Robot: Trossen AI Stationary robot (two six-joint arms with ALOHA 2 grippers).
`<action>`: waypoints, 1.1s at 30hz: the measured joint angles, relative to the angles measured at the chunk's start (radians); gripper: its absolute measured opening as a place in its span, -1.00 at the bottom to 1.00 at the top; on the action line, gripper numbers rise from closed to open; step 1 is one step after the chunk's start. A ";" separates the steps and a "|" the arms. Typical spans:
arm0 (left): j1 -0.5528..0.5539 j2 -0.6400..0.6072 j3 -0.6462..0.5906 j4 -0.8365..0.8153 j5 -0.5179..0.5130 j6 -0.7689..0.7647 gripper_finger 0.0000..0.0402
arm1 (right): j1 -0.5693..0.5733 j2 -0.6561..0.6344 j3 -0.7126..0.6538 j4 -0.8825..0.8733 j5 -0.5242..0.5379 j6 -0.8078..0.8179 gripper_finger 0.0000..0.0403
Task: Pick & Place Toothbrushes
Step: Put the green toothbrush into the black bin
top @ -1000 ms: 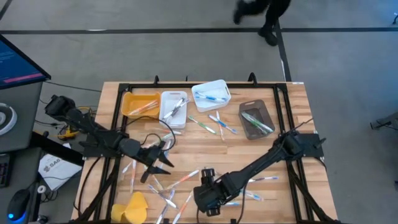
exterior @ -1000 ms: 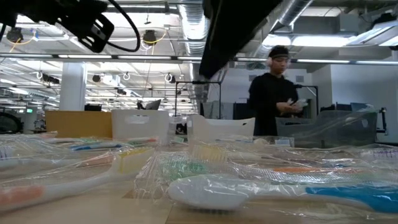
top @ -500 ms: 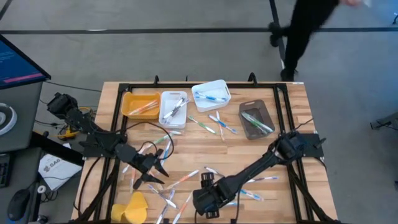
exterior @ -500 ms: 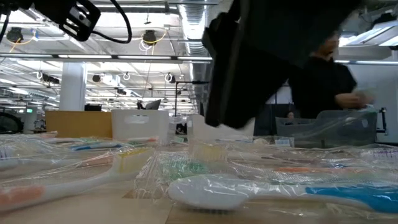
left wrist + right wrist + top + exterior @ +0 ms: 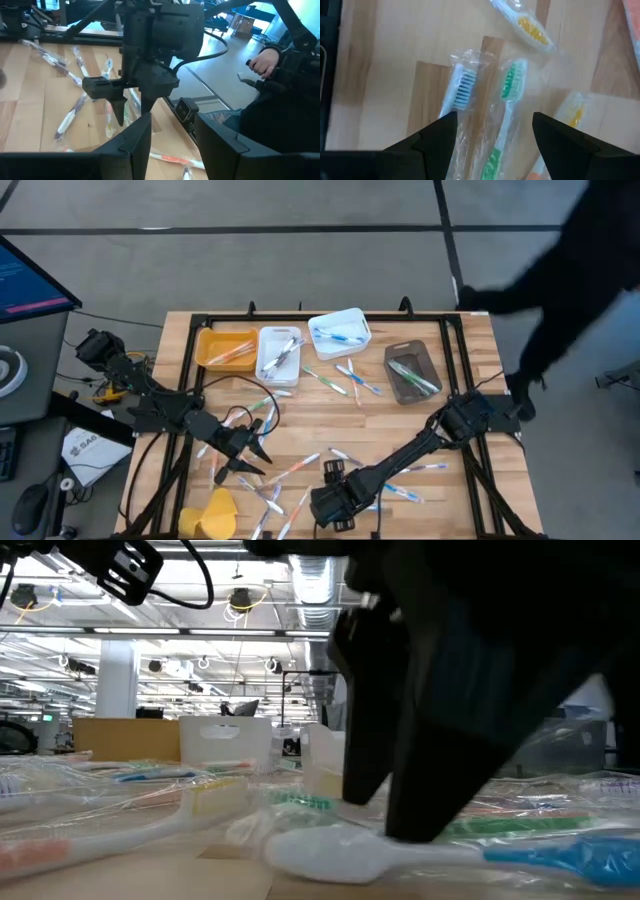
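Hovering low at the table's near edge, our right gripper (image 5: 332, 502) has its fingers (image 5: 438, 136) spread wide and empty over two wrapped toothbrushes (image 5: 506, 120), one blue-bristled, one green. Our left gripper (image 5: 251, 452) hangs to the left of it, fingers (image 5: 131, 145) parted, gripping nothing. More toothbrushes lie scattered across the wooden table (image 5: 470, 360), and some sit in the far bins (image 5: 340, 330).

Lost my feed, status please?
Right claw open, low over green toothbrush. Left claw empty, hovering above the table. Nothing blocking.
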 joint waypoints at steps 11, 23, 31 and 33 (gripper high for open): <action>0.000 0.000 0.000 -0.001 0.000 -0.022 -0.28 | -0.020 0.008 -0.001 -0.021 -0.002 -0.020 0.23; 0.000 0.000 0.000 -0.001 0.000 -0.045 -0.28 | -0.029 0.008 -0.001 -0.022 0.000 -0.020 -0.43; 0.000 0.000 -0.054 0.025 -0.020 -0.086 -0.28 | -0.031 0.008 -0.001 -0.030 0.000 -0.022 -0.96; 0.000 0.000 -0.076 0.049 -0.035 -0.095 -0.28 | -0.030 0.008 -0.001 -0.032 0.001 -0.021 -0.95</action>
